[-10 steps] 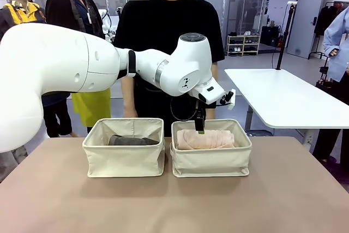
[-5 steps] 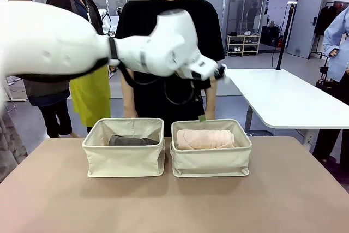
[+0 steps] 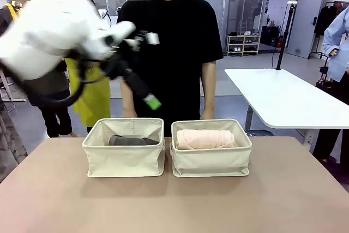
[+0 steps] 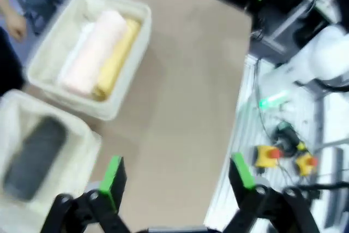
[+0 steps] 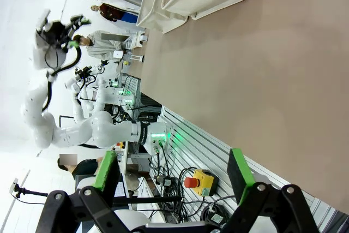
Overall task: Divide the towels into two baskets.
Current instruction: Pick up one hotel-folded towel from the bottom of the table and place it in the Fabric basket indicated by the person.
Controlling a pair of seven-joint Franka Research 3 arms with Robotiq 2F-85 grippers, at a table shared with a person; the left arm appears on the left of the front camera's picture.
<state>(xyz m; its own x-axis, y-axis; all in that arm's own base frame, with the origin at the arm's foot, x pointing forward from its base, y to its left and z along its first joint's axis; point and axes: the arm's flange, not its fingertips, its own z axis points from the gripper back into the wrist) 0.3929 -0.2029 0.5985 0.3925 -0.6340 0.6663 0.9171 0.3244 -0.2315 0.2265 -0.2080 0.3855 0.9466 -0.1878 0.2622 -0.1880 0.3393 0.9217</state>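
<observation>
Two cream baskets stand side by side on the table. The left basket (image 3: 124,156) holds a dark grey towel (image 3: 132,141), and the right basket (image 3: 211,159) holds a cream-peach towel (image 3: 205,138). My left gripper (image 3: 147,97) hangs open and empty, blurred, high above the left basket. In the left wrist view the left gripper (image 4: 177,173) looks down on a basket (image 4: 139,23) with the peach towel (image 4: 95,53) and a pale yellow towel (image 4: 117,58) side by side, and on the grey towel (image 4: 35,154) in the other basket (image 4: 82,135). My right gripper (image 5: 173,168) is open and empty, off the table's near edge.
A person in a black shirt (image 3: 169,42) stands just behind the baskets, with one hand (image 4: 13,23) near them. The brown tabletop (image 3: 174,205) lies bare in front of the baskets. A white table (image 3: 283,99) stands at the back right.
My left arm has swung from just above the right basket up and to the left, and its gripper is now above the left basket. The towels and baskets have not moved.
</observation>
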